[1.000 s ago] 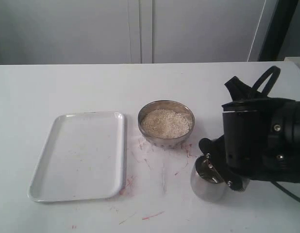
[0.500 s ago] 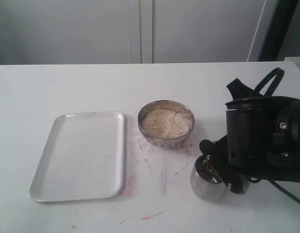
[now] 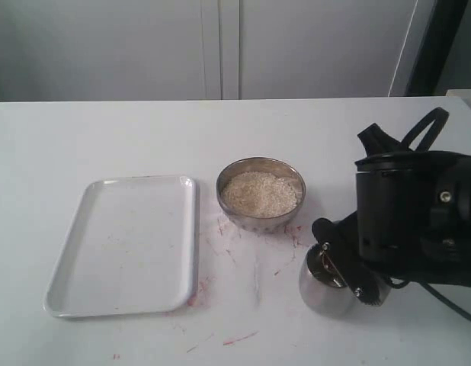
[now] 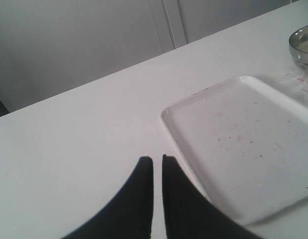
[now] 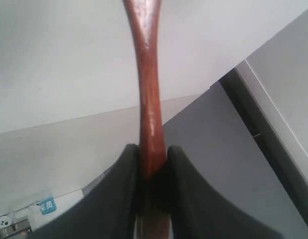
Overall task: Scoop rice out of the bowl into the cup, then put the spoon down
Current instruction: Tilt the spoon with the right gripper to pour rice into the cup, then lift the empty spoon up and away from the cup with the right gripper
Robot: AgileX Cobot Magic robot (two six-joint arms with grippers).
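Note:
The steel bowl (image 3: 254, 223) stands mid-table, filled with off-white rice (image 3: 260, 192). To its front right is the shiny cup (image 3: 318, 293). My right gripper (image 3: 336, 261) hangs right over the cup's mouth and hides most of it. In the right wrist view that gripper (image 5: 153, 152) is shut on the reddish-brown wooden spoon (image 5: 148, 74), whose thin handle runs out from between the jaws. The spoon's oval end is hidden. My left gripper (image 4: 157, 159) is slightly open and empty, low over the table beside the tray. The bowl (image 4: 303, 47) also shows at the edge of that view.
A white rectangular tray (image 3: 129, 244) lies left of the bowl, with nothing on it (image 4: 243, 144). Red smears (image 3: 235, 252) mark the table between tray, bowl and cup. The bulky right arm (image 3: 418, 221) fills the right side. Grey cabinet doors stand behind.
The right arm has barely moved above the cup. Bowl, cup and tray have not moved.

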